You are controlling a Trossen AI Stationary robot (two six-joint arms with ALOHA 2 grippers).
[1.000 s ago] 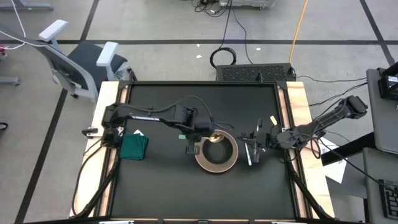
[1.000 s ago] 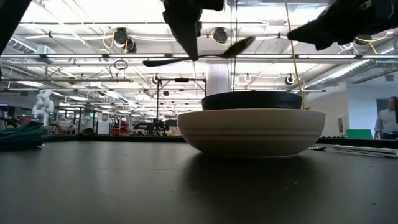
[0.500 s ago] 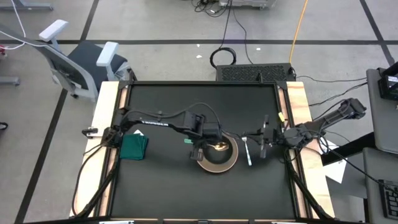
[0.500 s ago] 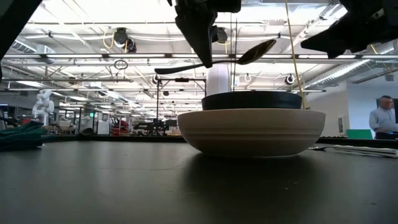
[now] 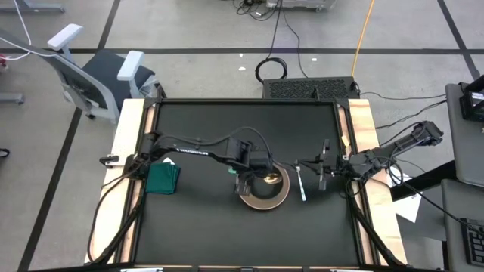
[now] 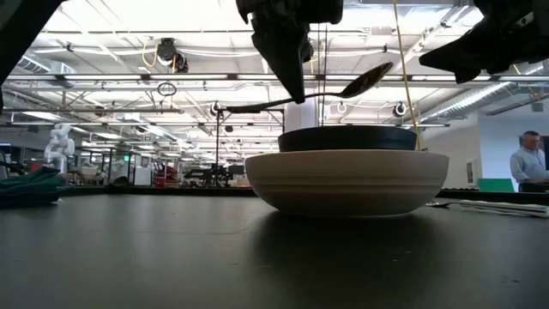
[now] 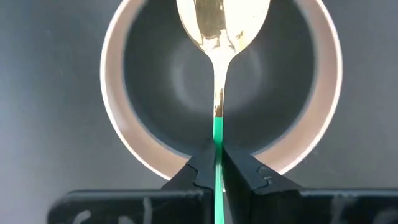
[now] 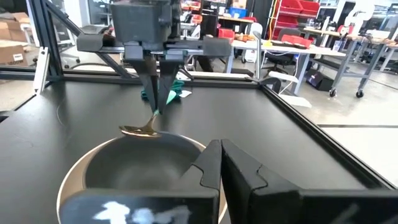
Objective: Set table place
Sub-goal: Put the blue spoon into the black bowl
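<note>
We see the left pincer [image 7: 216, 163] clamped on the spoon [image 7: 219, 37], now carried farther over the bowl [image 7: 186, 81] in the plate [image 5: 264, 199] at mid-counter [image 5: 204, 227]. The right pincer [image 5: 323, 168], closed empty, waits beside the fork [image 5: 302, 183].

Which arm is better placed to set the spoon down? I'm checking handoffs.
Left. The left gripper is already shut on the spoon, holding it above the bowl. The right gripper sits by the fork, holding nothing.
</note>
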